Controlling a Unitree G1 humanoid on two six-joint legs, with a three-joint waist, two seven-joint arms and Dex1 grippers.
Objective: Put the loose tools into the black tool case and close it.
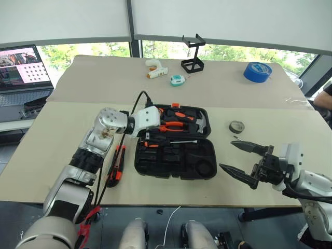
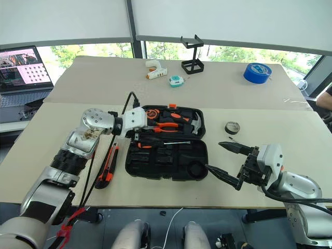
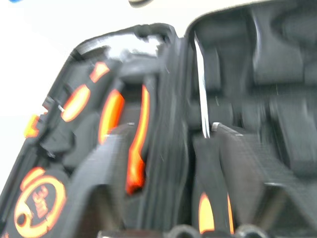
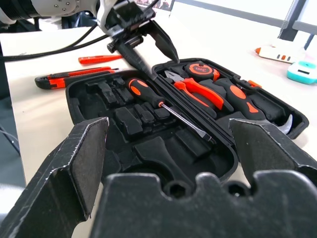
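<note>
Matt black plastic tool case (image 4: 208,148), glossy orange-black screwdriver (image 4: 148,94) handle, shiny metal shaft, seemingly smooth beige table (image 1: 78,88)

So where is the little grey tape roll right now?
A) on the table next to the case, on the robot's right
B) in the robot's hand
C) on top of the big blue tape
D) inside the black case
A: the little grey tape roll lies on the table, apart from the open black case, with nothing holding it.

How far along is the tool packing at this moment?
Done: one screwdriver lies in the open black tool case. In hand: nothing; left gripper open over the case, right gripper open. Left: utility knife, tester screwdriver, grey tape roll, closing.
</note>
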